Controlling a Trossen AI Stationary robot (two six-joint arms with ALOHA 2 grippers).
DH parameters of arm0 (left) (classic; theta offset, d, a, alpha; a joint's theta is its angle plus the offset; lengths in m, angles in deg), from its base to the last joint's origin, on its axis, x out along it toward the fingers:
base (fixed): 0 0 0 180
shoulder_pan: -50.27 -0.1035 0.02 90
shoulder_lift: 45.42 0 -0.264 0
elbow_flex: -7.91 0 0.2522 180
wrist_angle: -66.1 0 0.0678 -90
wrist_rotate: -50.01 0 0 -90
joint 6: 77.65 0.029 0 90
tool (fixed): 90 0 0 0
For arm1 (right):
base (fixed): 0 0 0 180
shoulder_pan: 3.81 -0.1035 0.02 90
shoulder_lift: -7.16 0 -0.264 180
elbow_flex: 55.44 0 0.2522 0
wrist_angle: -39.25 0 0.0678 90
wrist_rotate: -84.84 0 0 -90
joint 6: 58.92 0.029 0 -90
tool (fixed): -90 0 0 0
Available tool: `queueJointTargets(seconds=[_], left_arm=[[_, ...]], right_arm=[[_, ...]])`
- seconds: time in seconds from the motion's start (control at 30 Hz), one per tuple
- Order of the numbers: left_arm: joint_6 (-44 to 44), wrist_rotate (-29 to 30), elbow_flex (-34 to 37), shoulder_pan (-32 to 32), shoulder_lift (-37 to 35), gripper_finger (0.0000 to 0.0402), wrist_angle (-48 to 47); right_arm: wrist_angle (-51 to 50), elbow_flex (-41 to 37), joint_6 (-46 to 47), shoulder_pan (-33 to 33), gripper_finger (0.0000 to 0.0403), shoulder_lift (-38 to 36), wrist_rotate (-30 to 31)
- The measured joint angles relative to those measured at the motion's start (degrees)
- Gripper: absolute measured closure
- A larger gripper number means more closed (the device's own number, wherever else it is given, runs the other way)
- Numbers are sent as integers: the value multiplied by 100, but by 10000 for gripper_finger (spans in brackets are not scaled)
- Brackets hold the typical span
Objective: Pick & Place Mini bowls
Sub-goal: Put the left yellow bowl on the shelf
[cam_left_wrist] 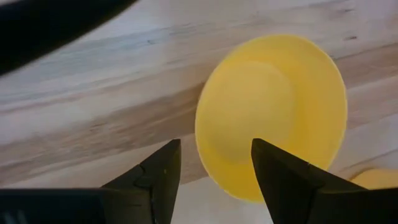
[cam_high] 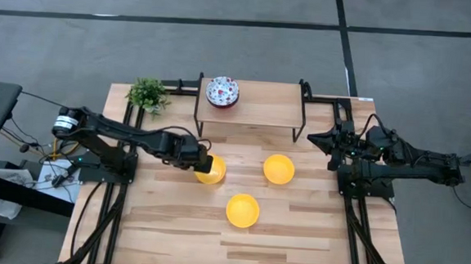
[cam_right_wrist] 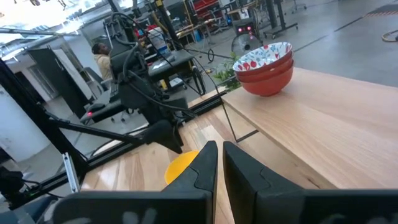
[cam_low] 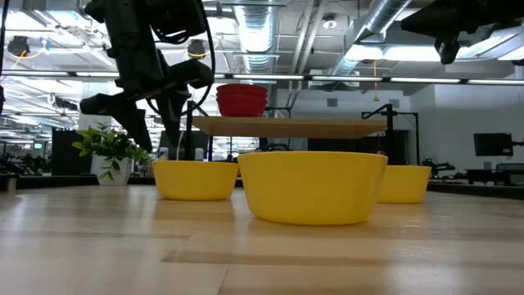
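Three yellow mini bowls stand upright on the wooden table: a left one [cam_high: 211, 171] [cam_left_wrist: 273, 112], a right one [cam_high: 278, 169] and a near one [cam_high: 243, 210] [cam_low: 311, 187]. A stack of floral mini bowls with red outsides [cam_high: 222, 91] [cam_right_wrist: 264, 65] sits on a low shelf [cam_high: 249, 108] at the table's far side. My left gripper [cam_left_wrist: 214, 152] [cam_high: 202, 163] is open and points steeply down just above the left bowl's rim [cam_left_wrist: 202, 124], one finger over the inside, one outside, touching nothing. My right gripper [cam_right_wrist: 219, 162] [cam_high: 315, 138] waits shut, raised at the table's right edge.
A small green potted plant [cam_high: 148, 94] [cam_low: 110, 147] stands at the far left corner beside the shelf. The shelf's dark wire legs [cam_high: 197, 117] rise just behind the left bowl. Bare wood lies along the near edge [cam_high: 236, 255].
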Motion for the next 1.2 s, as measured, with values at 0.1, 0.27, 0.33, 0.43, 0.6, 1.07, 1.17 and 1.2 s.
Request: queueJointTargets(seconds=[0.1, 0.27, 0.33, 0.43, 0.6, 1.07, 1.17, 1.2], left_arm=[[4, -77, 0, -78, 82, 207, 45], [52, -304, 0, -131, 398, 207, 53], [49, -317, 0, -131, 485, 207, 58], [48, -326, 0, -131, 536, 207, 83], [48, -408, 0, -174, 537, 229, 96], [46, -482, 0, -236, 751, 324, 114], [48, -597, 0, -236, 804, 333, 114], [48, -595, 0, -236, 804, 340, 131]], right_arm=[[1, 0, 0, 0, 386, 0, 2], [-1, 0, 1, -1, 386, -1, 4], [1, 0, 1, -2, 386, -1, 4], [1, 0, 1, -1, 386, -2, 4], [-1, 0, 1, 0, 386, -1, 5], [-1, 0, 1, 0, 386, -2, 7], [-1, 0, 3, 0, 386, -1, 9], [-1, 0, 3, -2, 386, -2, 9]])
